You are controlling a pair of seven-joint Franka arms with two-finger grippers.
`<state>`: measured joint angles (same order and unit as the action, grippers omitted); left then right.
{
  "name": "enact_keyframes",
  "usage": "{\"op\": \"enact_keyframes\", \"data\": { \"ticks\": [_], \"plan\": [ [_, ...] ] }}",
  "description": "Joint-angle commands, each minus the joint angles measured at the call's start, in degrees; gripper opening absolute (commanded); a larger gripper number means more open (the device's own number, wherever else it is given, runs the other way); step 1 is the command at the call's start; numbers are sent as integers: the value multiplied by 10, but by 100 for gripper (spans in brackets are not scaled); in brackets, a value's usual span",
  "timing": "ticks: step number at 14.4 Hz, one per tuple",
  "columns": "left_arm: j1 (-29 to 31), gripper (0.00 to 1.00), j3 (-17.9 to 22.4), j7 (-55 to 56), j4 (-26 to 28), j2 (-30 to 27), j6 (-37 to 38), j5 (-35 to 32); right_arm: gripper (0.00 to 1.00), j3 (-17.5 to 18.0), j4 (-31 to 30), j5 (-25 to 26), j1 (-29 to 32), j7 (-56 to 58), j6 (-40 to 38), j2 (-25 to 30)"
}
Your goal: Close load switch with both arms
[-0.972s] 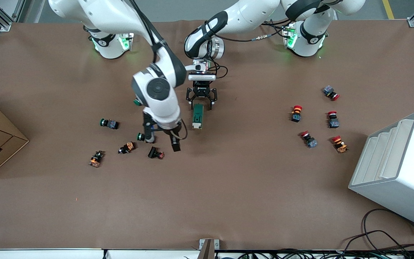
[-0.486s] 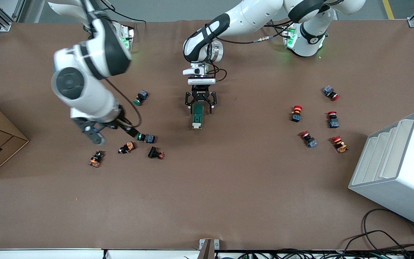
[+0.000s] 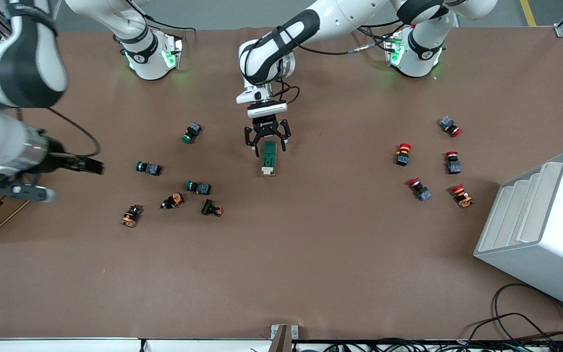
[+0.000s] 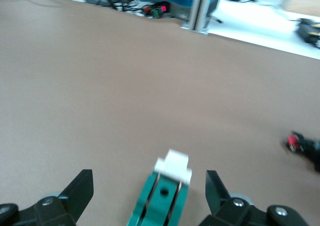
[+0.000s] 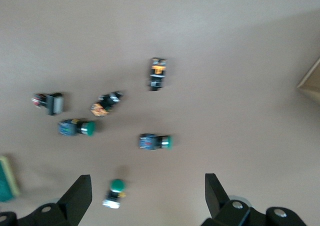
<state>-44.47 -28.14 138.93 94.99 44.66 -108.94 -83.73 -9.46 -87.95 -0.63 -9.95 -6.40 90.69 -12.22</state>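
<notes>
The load switch (image 3: 268, 158) lies flat on the brown worktop (image 3: 311, 254), directly under the left end effector (image 3: 266, 144). Its long axis runs straight out from between that end effector's fingers, white handle piece (image 4: 173, 166) at the end away from the wrist. The fingers are spread wide, one on each side of the green body, apparently not touching it. The left arm is by far the nearer. The right end effector (image 3: 88, 166) is up over the worktop's right-arm end, well apart from the switch, fingers apart and empty, above the green-capped push buttons (image 5: 155, 142). Any two-armed closing would need it brought across to the handle end.
</notes>
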Motion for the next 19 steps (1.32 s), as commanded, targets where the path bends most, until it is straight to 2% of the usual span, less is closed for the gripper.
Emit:
{"op": "enact_keyframes", "data": {
  "ticks": [1,3,6,8,12,14,16,19],
  "plan": [
    [40,99,-5,-110,-40,-44,-8,118,100,11,25,20,55,128,-36,2],
    [91,99,-5,-235,-47,-103,-7,238,100,12,48,21,82,143,-66,3],
    [182,100,-1,-430,-53,-204,1,435,100,12,127,40,86,144,-121,-3],
    [251,100,-2,-528,-53,-249,31,486,100,12,132,37,86,144,-131,-3],
    [370,100,-4,-744,-102,-272,114,558,100,16,133,27,83,142,-145,1],
    [420,100,8,-869,-104,-298,127,608,100,16,125,22,83,140,-166,19],
    [437,100,55,-976,-99,-327,153,652,100,14,87,-2,85,137,-164,50],
    [459,100,128,-1161,-87,-373,180,714,100,18,45,-3,85,116,-153,94]
  ]
}}
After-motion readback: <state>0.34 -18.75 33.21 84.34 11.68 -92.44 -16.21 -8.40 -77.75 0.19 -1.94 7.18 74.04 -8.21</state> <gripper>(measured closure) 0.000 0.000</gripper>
